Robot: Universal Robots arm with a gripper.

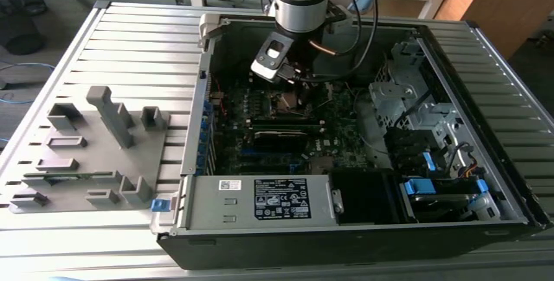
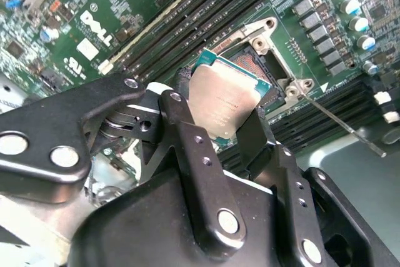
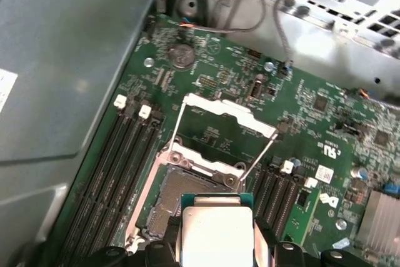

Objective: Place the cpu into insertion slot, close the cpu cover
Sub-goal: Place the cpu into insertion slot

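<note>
My gripper point(image 2: 222, 126) is clamped on the cpu point(image 2: 226, 95), a finger on each of two opposite edges, with the silver face turned up toward the wrist cameras. The slot point(image 3: 178, 195) lies under the chip and a little ahead of it. It is bare, and I judge the two are apart. Past the slot the cover point(image 3: 225, 108) stands swung open, its wire lever point(image 3: 257, 153) alongside.
</note>
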